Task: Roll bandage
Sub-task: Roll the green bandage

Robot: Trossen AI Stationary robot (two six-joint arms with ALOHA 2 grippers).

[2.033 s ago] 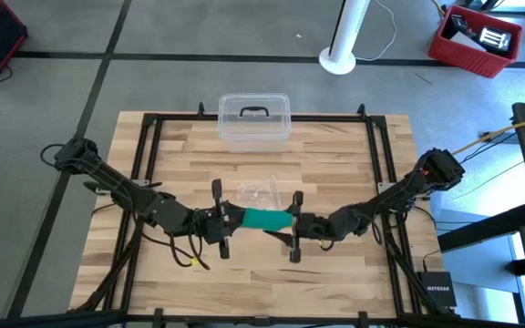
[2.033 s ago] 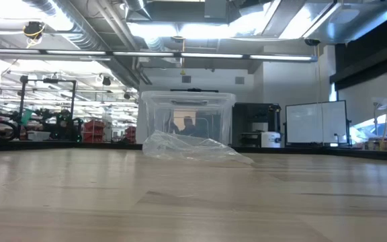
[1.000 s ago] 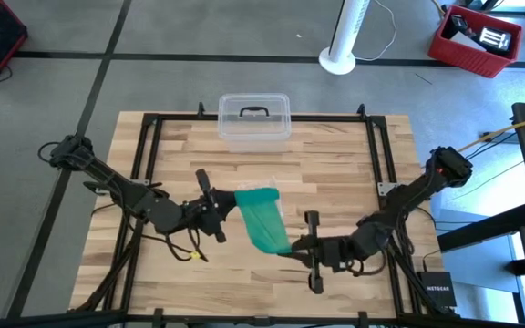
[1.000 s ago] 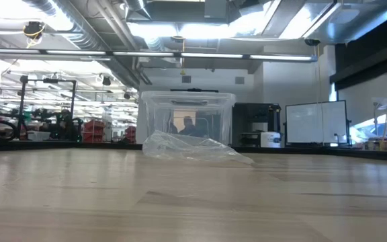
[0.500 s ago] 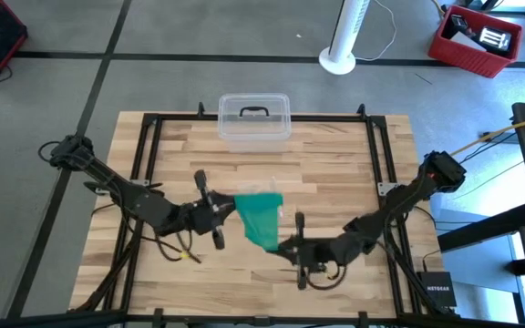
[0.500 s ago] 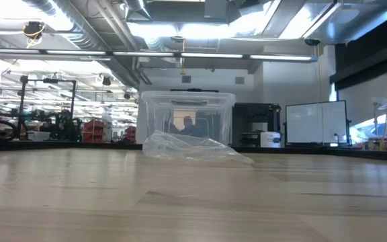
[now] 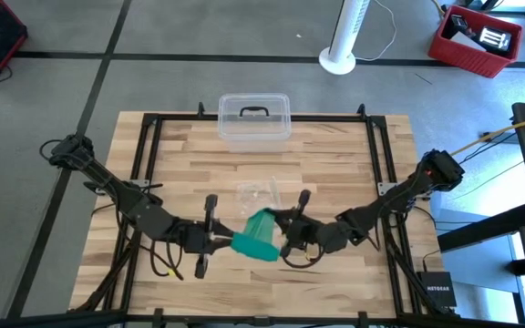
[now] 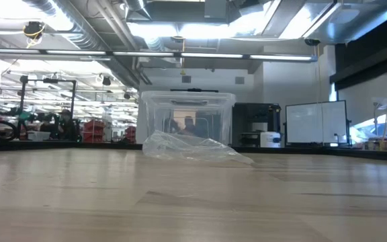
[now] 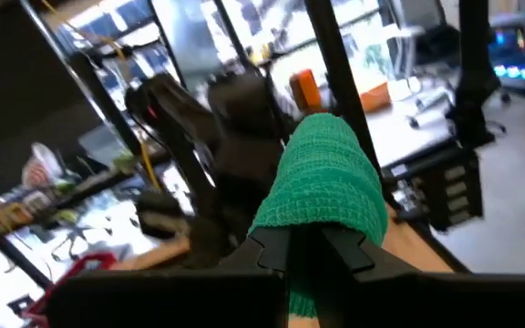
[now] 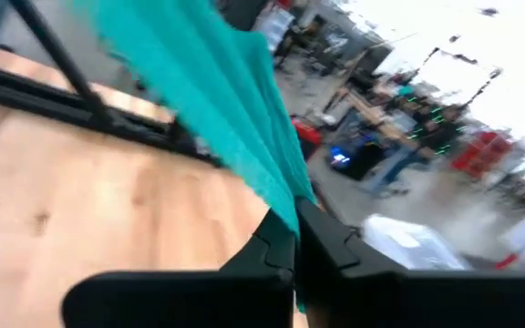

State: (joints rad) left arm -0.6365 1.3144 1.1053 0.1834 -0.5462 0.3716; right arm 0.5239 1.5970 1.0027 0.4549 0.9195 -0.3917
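Since a half-second ago pulled nearer and bunched short, teal-green soft fabric bandage (image 7: 256,238) held mid-table above wood, long axis left-right, left gripper (image 7: 221,240) and right gripper (image 7: 281,231) both clamped on its ends.

This is a robotics lab or workshop in an open industrial hall. The pale butcher-block wooden desk (image 7: 335,155) sits inside a black metal frame (image 7: 144,137) on a floor of large grey tiles (image 7: 62,82). A red plastic crate of equipment (image 7: 475,38) and the round foot of a white post (image 7: 340,60) stand on that floor. Seen level across the desk, the bare ceiling carries silver ducts (image 8: 52,13) and long strip lights (image 8: 180,28). Farther back stand a white board on a stand (image 8: 314,124), dark cabinets (image 8: 254,124) and benches crowded with gear (image 8: 39,124).
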